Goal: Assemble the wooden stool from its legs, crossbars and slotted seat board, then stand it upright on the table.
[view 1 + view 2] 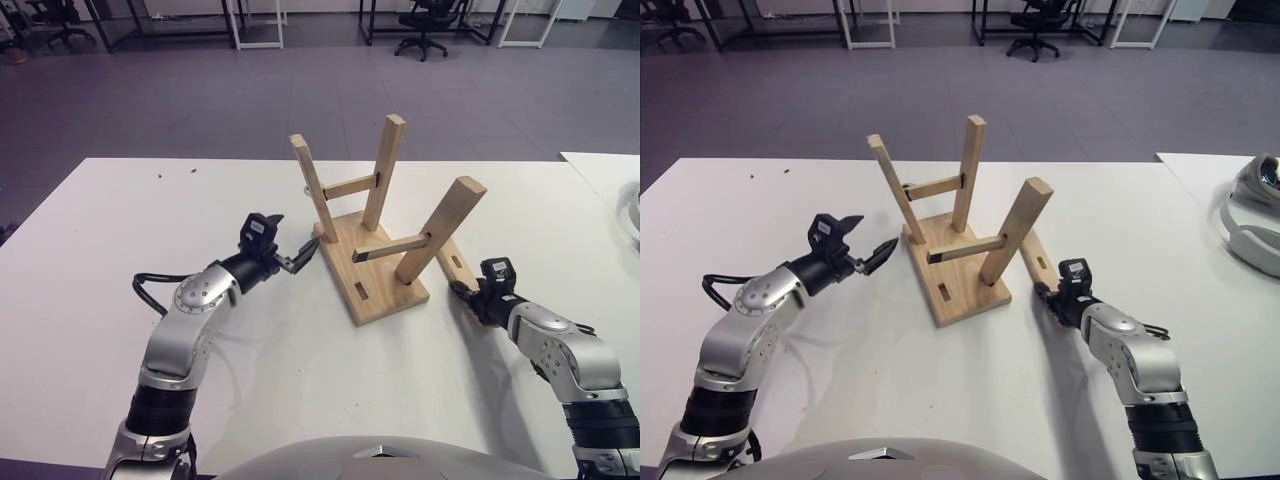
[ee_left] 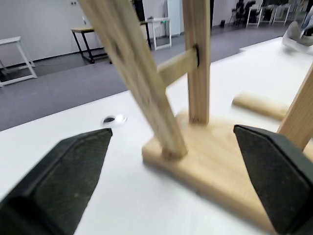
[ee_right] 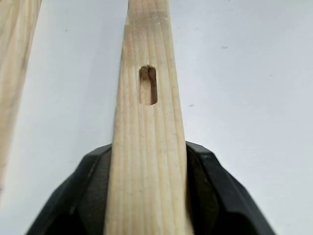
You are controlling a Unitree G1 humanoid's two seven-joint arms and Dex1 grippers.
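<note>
The slotted seat board (image 1: 378,285) lies flat on the white table with three legs (image 1: 385,170) pointing up, two of them joined by a crossbar, the third holding a crossbar with a free end. A fourth leg (image 1: 1038,255) lies loose on the table at the board's right edge. My right gripper (image 1: 1052,292) is shut on its near end. In the right wrist view this leg (image 3: 146,147) runs between the dark fingers (image 3: 90,196), its slot facing the camera. My left gripper (image 1: 297,235) is open just left of the board's left corner, holding nothing. Its pads (image 2: 63,181) are still short of the nearest upright leg (image 2: 142,83).
A white headset (image 1: 1255,215) lies on a neighbouring table at the far right. A black cable (image 1: 150,285) loops beside my left arm. The table has free room to the left and in front. Chairs and metal frames stand on the floor behind.
</note>
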